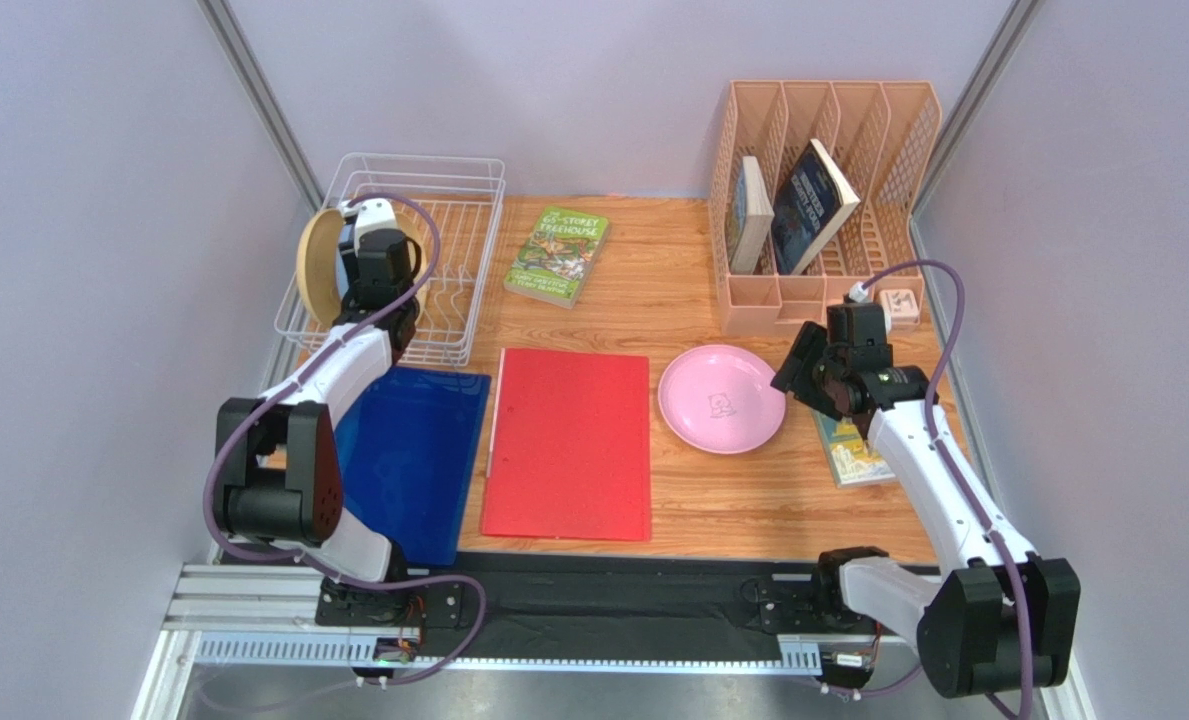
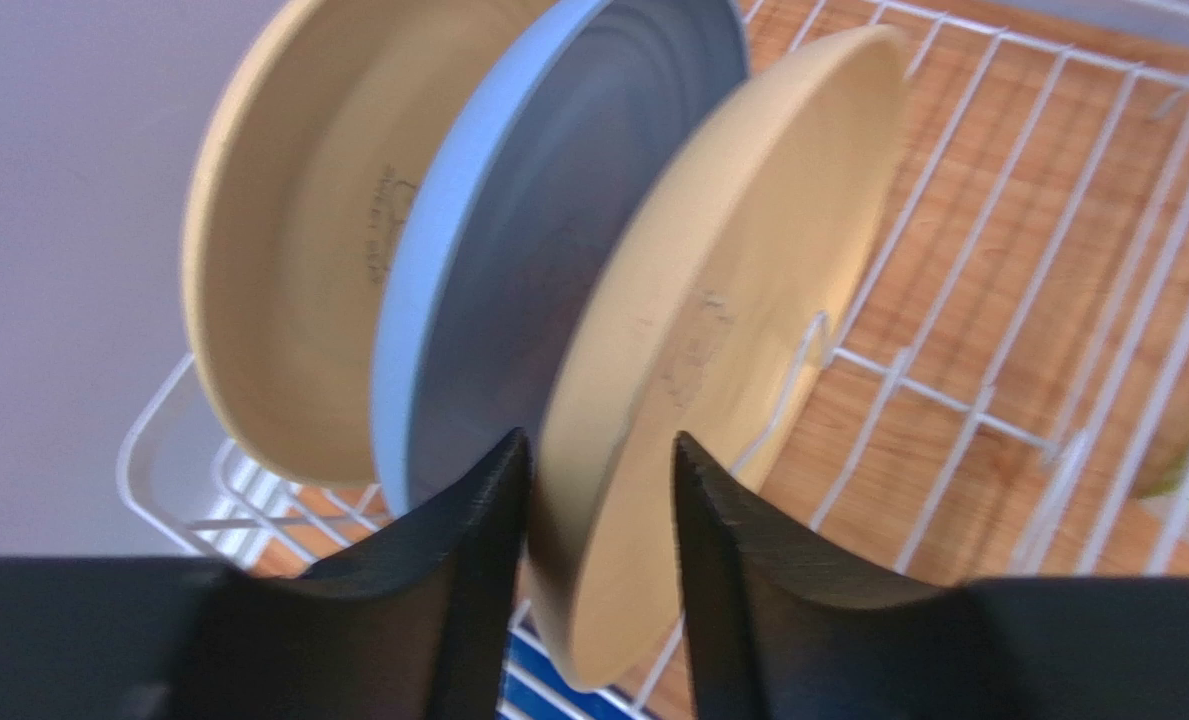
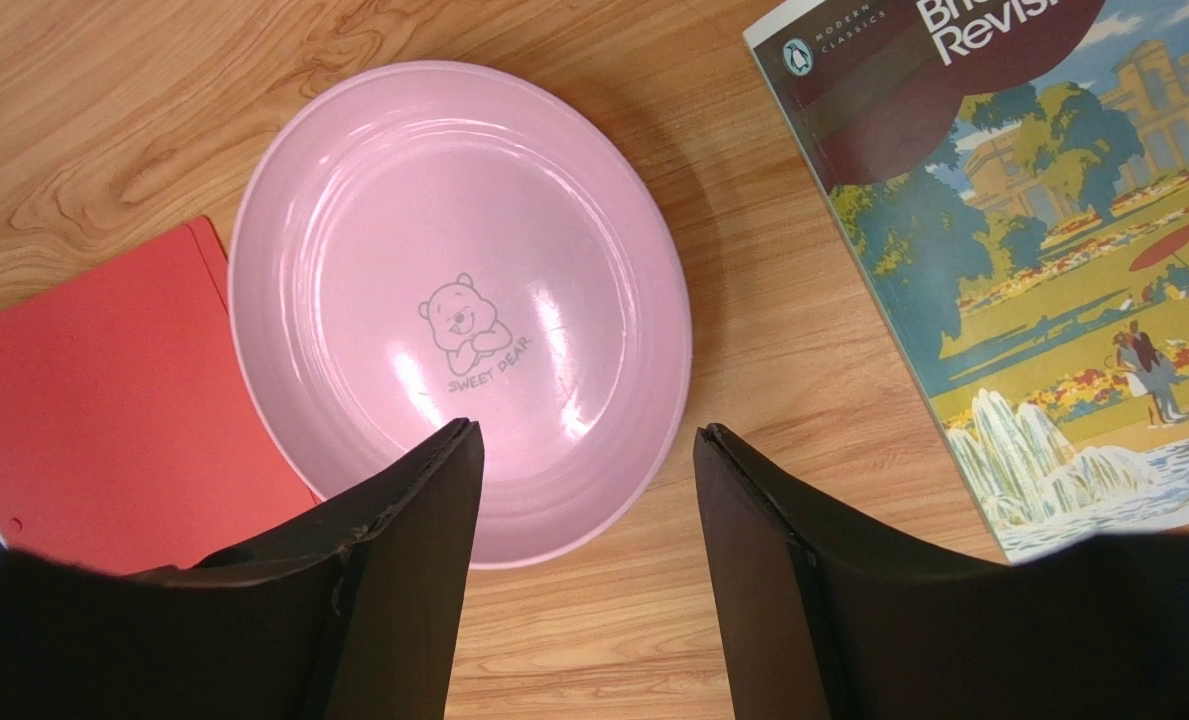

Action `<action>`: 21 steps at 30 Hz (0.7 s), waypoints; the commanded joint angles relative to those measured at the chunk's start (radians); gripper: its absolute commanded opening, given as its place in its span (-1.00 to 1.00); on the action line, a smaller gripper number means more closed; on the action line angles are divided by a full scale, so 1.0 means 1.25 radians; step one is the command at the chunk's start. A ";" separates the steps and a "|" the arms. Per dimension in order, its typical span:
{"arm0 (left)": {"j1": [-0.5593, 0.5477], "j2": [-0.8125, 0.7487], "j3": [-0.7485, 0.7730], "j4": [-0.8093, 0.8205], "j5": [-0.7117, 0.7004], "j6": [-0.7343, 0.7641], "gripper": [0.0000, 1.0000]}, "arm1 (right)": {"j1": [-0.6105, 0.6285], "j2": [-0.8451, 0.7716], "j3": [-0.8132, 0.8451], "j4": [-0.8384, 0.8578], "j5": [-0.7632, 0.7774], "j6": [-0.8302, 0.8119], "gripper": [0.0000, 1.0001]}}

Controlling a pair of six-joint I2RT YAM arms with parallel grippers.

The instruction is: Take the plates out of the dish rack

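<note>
The white wire dish rack (image 1: 458,177) stands at the back left. Three plates stand on edge in it: a far cream plate (image 2: 292,240), a blue plate (image 2: 533,225) and a near cream plate (image 2: 720,285). In the top view parts of the cream and blue plates show. My left gripper (image 2: 600,503) is open, and its jaws straddle the lower rim of the near cream plate. The pink plate (image 1: 720,398) lies flat on the table, also in the right wrist view (image 3: 458,293). My right gripper (image 3: 585,480) is open and empty just above the pink plate's right edge.
A red folder (image 1: 570,443) and a blue folder (image 1: 405,458) lie in front of the rack. A green book (image 1: 557,255) lies beside it. The peach organiser (image 1: 826,195) with books stands at the back right. Another book (image 3: 1036,255) lies right of the pink plate.
</note>
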 commanded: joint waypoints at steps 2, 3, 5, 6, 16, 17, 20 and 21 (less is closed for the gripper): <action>0.004 0.013 0.027 0.061 -0.051 0.025 -0.64 | -0.002 0.027 0.020 0.046 -0.013 -0.016 0.18; 0.004 0.011 0.022 0.065 -0.049 0.030 -0.84 | -0.002 0.031 0.020 0.049 -0.013 -0.016 0.18; 0.003 0.003 0.011 0.078 -0.042 0.036 -0.94 | -0.002 0.040 0.018 0.053 -0.017 -0.017 0.18; 0.002 -0.006 -0.001 0.087 -0.047 0.042 -1.00 | -0.003 0.042 0.014 0.053 -0.017 -0.018 0.18; -0.097 0.013 -0.018 0.242 -0.252 0.185 -1.00 | -0.002 0.063 -0.004 0.073 -0.025 -0.021 0.18; -0.111 0.026 -0.017 0.264 -0.280 0.235 -1.00 | -0.002 0.063 -0.003 0.072 -0.026 -0.022 0.17; -0.145 0.044 -0.013 0.354 -0.381 0.308 -1.00 | -0.003 0.059 -0.002 0.067 -0.025 -0.026 0.18; -0.151 0.044 -0.010 0.370 -0.397 0.317 -1.00 | -0.002 0.057 -0.003 0.066 -0.025 -0.027 0.18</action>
